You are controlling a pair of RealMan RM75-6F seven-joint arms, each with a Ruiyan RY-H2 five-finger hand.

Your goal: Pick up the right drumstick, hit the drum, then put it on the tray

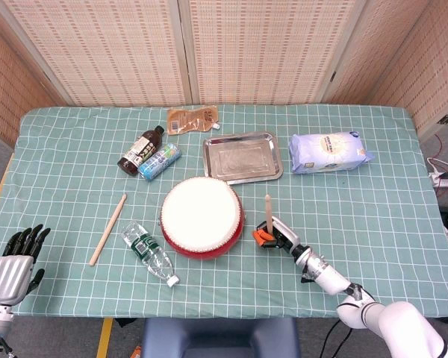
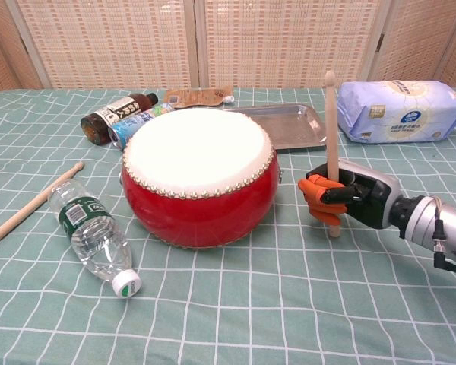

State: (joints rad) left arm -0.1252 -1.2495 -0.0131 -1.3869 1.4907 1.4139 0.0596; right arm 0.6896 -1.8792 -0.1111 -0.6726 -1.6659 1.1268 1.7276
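Observation:
My right hand (image 2: 348, 201) (image 1: 275, 234) grips the right drumstick (image 2: 331, 137) (image 1: 268, 212) near its lower end and holds it nearly upright, just right of the red drum (image 2: 200, 176) (image 1: 201, 217). The stick's butt hangs close above the cloth. Behind the drum lies the metal tray (image 2: 283, 125) (image 1: 243, 157), with nothing in it. A second drumstick (image 2: 32, 207) (image 1: 108, 228) lies flat at the left. My left hand (image 1: 16, 261) rests open at the table's front left corner, seen only in the head view.
A clear water bottle (image 2: 91, 236) (image 1: 151, 253) lies left of the drum. A dark bottle (image 1: 140, 150), a blue-labelled bottle (image 1: 159, 161) and a brown pouch (image 1: 192, 118) lie behind it. A white-and-blue soft pack (image 2: 403, 111) (image 1: 328, 151) sits right of the tray.

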